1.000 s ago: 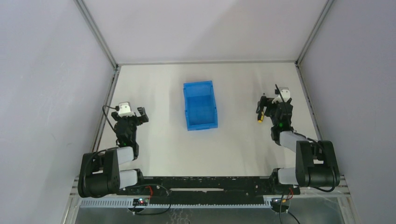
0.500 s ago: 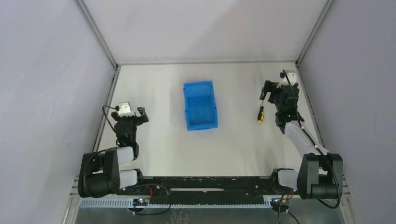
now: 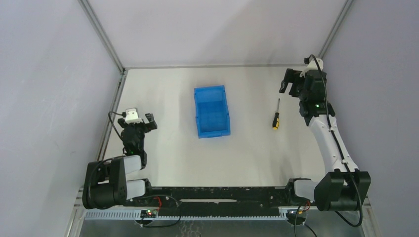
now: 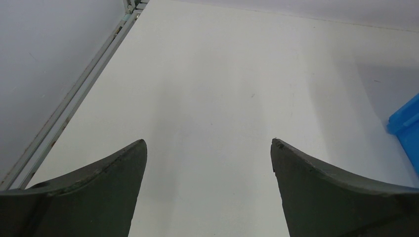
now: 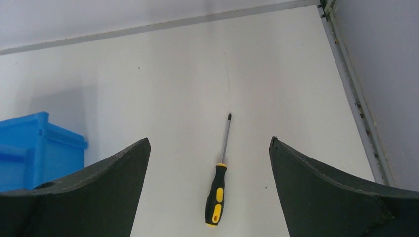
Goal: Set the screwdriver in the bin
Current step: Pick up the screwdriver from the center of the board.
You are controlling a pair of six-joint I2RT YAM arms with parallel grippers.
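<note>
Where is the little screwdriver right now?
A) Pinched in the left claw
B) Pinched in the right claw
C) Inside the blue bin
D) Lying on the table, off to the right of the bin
D: the screwdriver lies flat on the table, clear of the blue bin on its right side, and the right claw is open with nothing in it.

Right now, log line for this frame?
phase: pre-grasp | screwdriver: on table, right of bin | right gripper: open, empty | left gripper: open, empty
</note>
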